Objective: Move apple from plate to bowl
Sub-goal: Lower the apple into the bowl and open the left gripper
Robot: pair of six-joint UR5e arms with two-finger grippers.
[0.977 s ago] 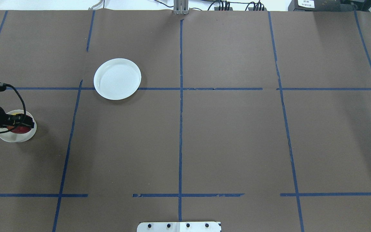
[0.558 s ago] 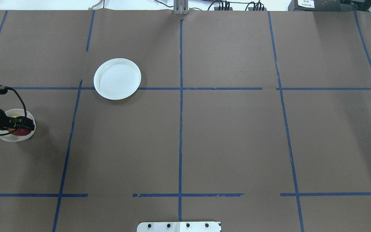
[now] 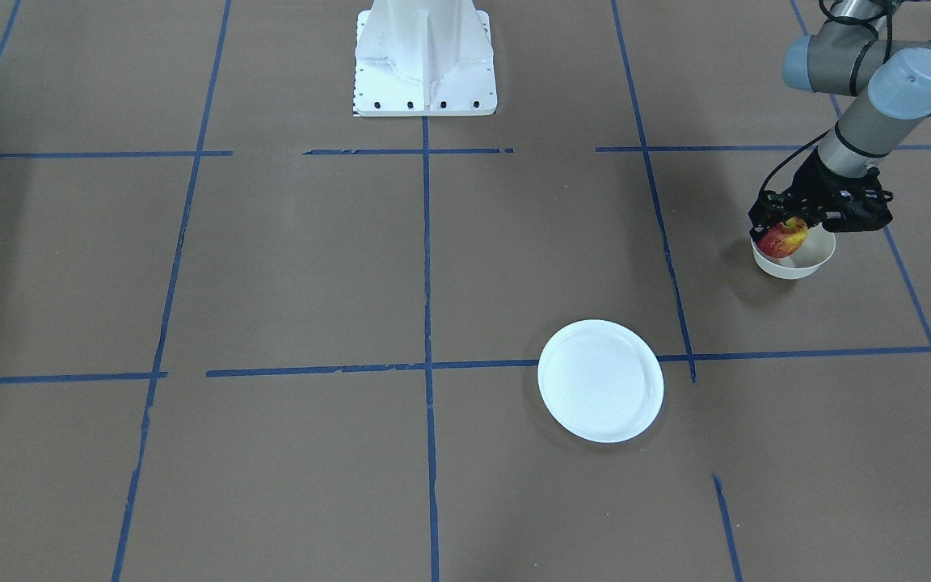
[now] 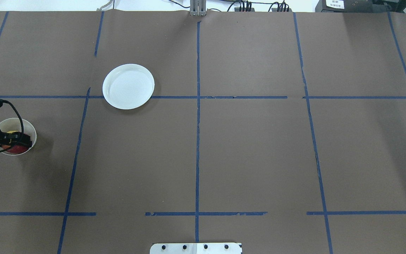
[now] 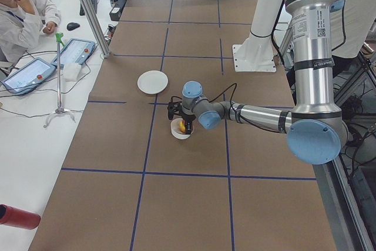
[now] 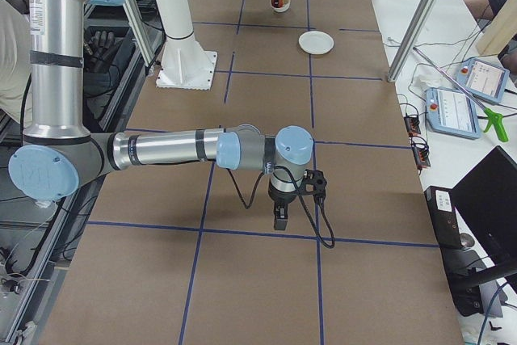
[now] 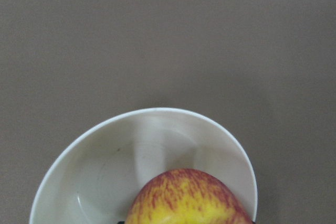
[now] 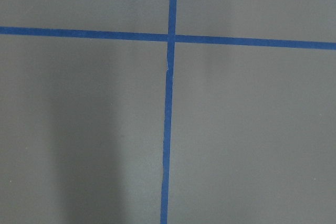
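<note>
Apple (image 3: pixel 782 241) partly behind left tool (image 3: pixel 794 223), over bowl (image 3: pixel 806 262)

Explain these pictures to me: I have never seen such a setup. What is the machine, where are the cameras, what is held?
It is a two-armed robot at a brown paper-covered table marked with blue tape. Four pictures come from fixed cameras: one above and behind the robot, one facing it, one at each table end. Two come from wrist cameras. The left tool grips a small round red and yellow apple over the opening of a small deep cream-white bowl. A flat round white plate lies empty nearby. The right tool hangs above the table; whether it is open cannot be told.
</note>
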